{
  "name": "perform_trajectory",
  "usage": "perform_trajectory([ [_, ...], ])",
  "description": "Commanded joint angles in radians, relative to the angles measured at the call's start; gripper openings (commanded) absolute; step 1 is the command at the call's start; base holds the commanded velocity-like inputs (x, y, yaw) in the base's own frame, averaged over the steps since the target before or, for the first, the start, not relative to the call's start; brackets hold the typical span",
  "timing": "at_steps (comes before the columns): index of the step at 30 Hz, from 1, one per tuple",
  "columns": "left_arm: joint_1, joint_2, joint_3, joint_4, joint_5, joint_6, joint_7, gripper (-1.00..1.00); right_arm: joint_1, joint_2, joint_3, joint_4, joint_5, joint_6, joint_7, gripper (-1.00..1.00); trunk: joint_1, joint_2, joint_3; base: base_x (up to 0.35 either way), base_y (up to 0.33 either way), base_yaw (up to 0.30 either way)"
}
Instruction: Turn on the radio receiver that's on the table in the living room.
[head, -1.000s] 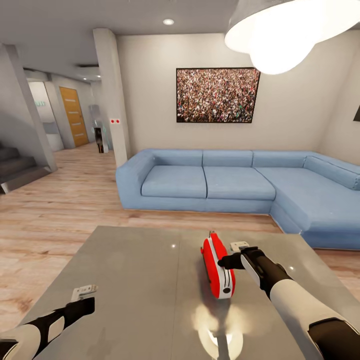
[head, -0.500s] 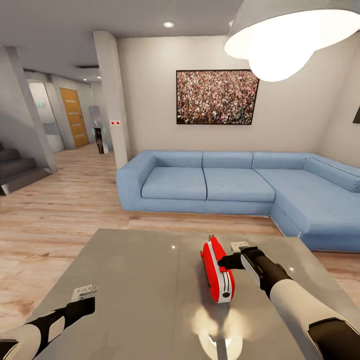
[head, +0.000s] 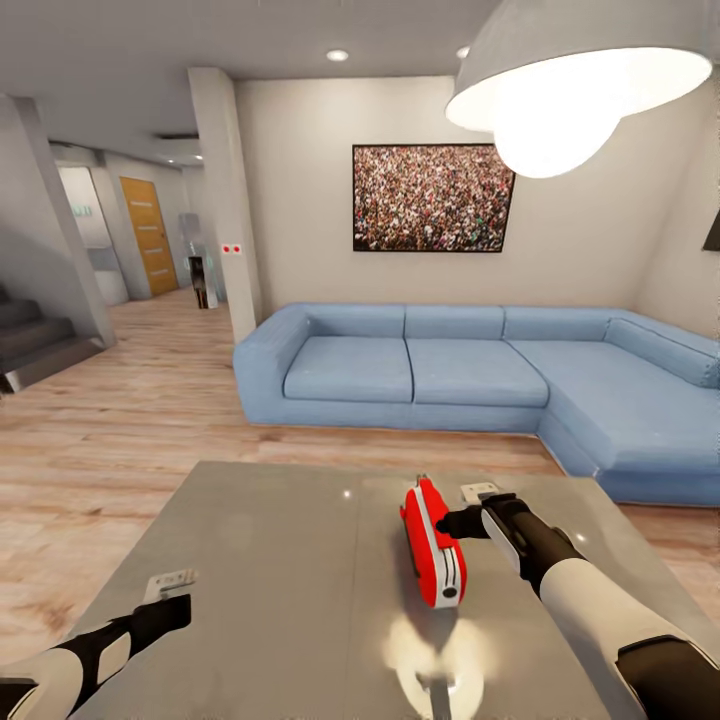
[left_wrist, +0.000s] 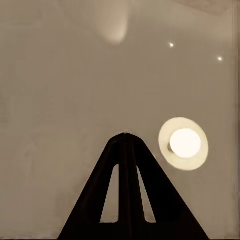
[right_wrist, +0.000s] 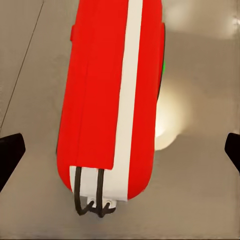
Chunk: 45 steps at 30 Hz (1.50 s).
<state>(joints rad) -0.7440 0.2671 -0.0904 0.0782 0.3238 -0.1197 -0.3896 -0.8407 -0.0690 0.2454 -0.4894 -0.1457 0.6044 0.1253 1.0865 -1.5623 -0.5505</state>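
Radio receiver (head: 433, 543), a small flat red box with a white edge band, stands on edge on the glossy grey tabletop (head: 260, 560), right of centre, long axis running near to far. The right claw (head: 452, 523) sits just beside its right face, spread wide open, much the nearer. The left claw (head: 172, 598), closed, hangs well apart at near left.

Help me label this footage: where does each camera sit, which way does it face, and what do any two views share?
Head view: on the robot's head, looking forward and down over the table toward the sofa; both arms show.
Left wrist view: on the left arm, facing the glossy tabletop; the left gripper shows, shut.
Right wrist view: on the right arm, facing the radio receiver; the open finger tips show at the edges.
Head and right wrist views share the radio receiver.
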Motion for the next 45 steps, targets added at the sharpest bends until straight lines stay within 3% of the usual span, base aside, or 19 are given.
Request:
perform_trajectory([
  [1, 0.000, 0.000, 0.000, 0.000, 0.000, 0.000, 0.000, -1.00, 0.000, 0.000, 0.000, 0.000, 0.000, 0.000, 0.000, 1.00, -0.004, 0.007, 0.003, -0.261, 0.000, 0.000],
  [25, 0.000, 0.006, 0.000, 0.000, -0.001, 0.001, 0.002, -1.00, 0.000, 0.000, 0.000, 0.000, -0.001, 0.000, -0.002, 1.00, -0.096, 0.175, 0.078, -0.328, 0.000, 0.000],
  [33, 0.000, 0.005, 0.000, 0.000, -0.002, 0.000, 0.005, -1.00, 0.000, 0.000, 0.001, 0.017, -0.002, -0.003, -0.003, 1.00, -0.127, 0.231, 0.103, -0.071, 0.000, 0.000],
  [39, 0.011, 0.009, -0.001, 0.004, -0.003, 0.001, 0.014, -1.00, 0.000, 0.004, 0.002, 0.196, 0.007, -0.176, -0.003, 1.00, -0.150, 0.273, 0.122, -0.002, 0.000, 0.000],
  [45, 0.091, 0.009, -0.001, 0.005, -0.002, 0.001, 0.128, -1.00, 0.000, 0.005, 0.002, 0.358, 0.012, -0.309, -0.003, 1.00, -0.173, 0.315, 0.141, 0.000, 0.000, 0.000],
])
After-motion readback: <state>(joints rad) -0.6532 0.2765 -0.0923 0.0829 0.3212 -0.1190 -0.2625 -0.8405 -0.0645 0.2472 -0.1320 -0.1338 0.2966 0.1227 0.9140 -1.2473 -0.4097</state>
